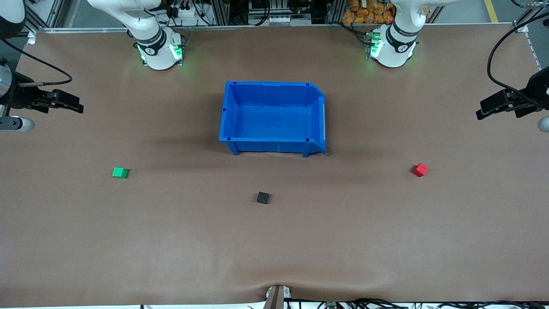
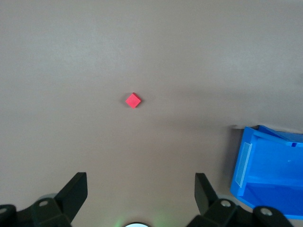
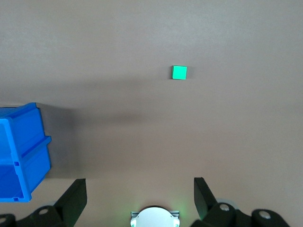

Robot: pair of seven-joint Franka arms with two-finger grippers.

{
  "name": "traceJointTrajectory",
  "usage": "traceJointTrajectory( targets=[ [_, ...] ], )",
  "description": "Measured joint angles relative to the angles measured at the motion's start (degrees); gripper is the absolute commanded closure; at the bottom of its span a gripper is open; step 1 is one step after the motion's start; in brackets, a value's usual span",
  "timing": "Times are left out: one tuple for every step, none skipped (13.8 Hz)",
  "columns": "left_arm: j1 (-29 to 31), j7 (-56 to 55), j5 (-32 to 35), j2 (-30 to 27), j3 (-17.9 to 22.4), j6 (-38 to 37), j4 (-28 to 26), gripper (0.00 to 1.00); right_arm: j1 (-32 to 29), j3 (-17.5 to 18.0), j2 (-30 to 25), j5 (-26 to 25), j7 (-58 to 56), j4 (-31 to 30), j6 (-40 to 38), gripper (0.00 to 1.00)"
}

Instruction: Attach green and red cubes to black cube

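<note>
You have the black cube [image 1: 263,197] on the table, nearer the front camera than the blue bin [image 1: 231,124]. The green cube [image 1: 120,172] lies toward the right arm's end, the red cube [image 1: 420,169] toward the left arm's. Both grippers, left [image 2: 141,189] and right [image 3: 140,189], hang spread wide and empty over bare table.

Brown-covered bench under even overhead light

The bench [image 1: 274,249] is covered edge to edge in a matte brown sheet, which puckers slightly at the middle of the edge nearest the front camera, where a small clamp [image 1: 276,296] grips it. Soft shadows lie across it. Along the farthest edge run aluminium frame rails [image 1: 240,13], tangled black cables [image 1: 188,8] and a heap of orange packets [image 1: 364,10]; grey floor with a yellow line [image 1: 491,10] shows past one corner.
</note>
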Motion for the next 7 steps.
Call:
traceJointTrajectory(
  targets=[
    [0.0, 0.01, 0.0, 0.35, 0.0, 0.0, 0.0, 0.0, -0.01, -0.02, 0.01, 0.0, 0.0, -0.2, 0.06, 0.0],
    [-0.02, 0.02, 0.0, 0.56, -0.02, 0.0, 0.0, 0.0, -0.03, -0.06, 0.01, 0.0, 0.0, -0.35, 0.19, 0.0],
    [-0.04, 0.03, 0.0, 0.69, -0.04, 0.0, 0.0, 0.0, -0.04, -0.08, 0.01, 0.0, 0.0, -0.46, 0.4, 0.0],
    [-0.07, 0.03, 0.0, 0.91, -0.07, -0.03, -0.05, 0.0, -0.04, -0.08, 0.01, 0.0, 0.0, -0.7, 0.69, 0.0],
    [-0.07, 0.03, 0.0, 1.37, -0.07, -0.04, -0.17, 0.0, -0.04, -0.08, 0.01, 0.0, 0.0, -1.11, 1.09, 0.0],
    [-0.03, 0.03, 0.0, 2.08, -0.06, -0.05, -0.25, 0.0, -0.04, -0.08, 0.02, 0.0, 0.0, -1.52, 1.39, 0.0],
    [0.01, 0.03, 0.0, 2.95, -0.01, -0.05, -0.28, 0.0, -0.04, -0.08, 0.02, 0.0, 0.0, -1.77, 1.54, 0.0]
  ],
)
